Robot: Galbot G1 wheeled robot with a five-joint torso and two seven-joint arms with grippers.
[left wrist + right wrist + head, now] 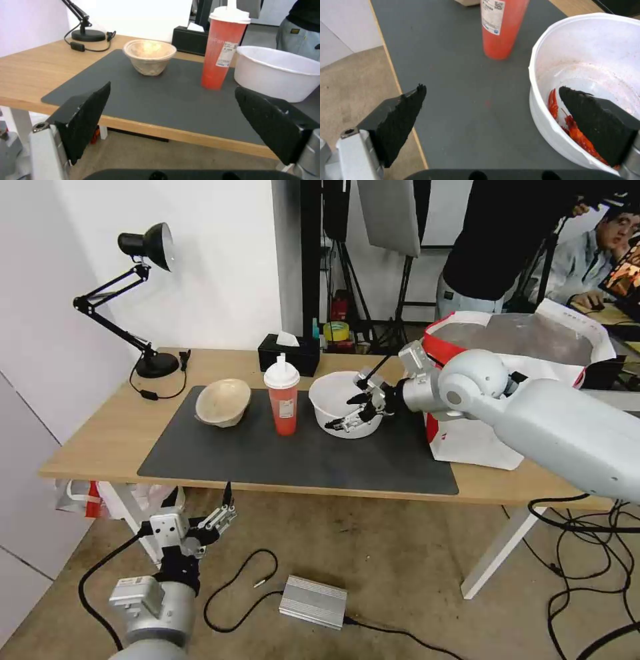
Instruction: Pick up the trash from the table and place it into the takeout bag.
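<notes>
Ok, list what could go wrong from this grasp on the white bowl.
1. The right end effector straddles the white bowl wall, open; a thin-rim pinch could tilt it and spill the red scraps.
2. The red cup stands close beside the bowl; a swing might topple it.
3. The takeout bag sits behind the arm, crowding the lift.

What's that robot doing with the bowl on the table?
The robot's right tool is open at the white plastic bowl, straddling its wall: one finger inside by the red scraps, the other outside over the dark mat. Nothing is lifted yet. The red drink cup and beige paper bowl stand on the mat, and the takeout bag waits at the table's right end. The left tool is held open in front of the table edge.
</notes>
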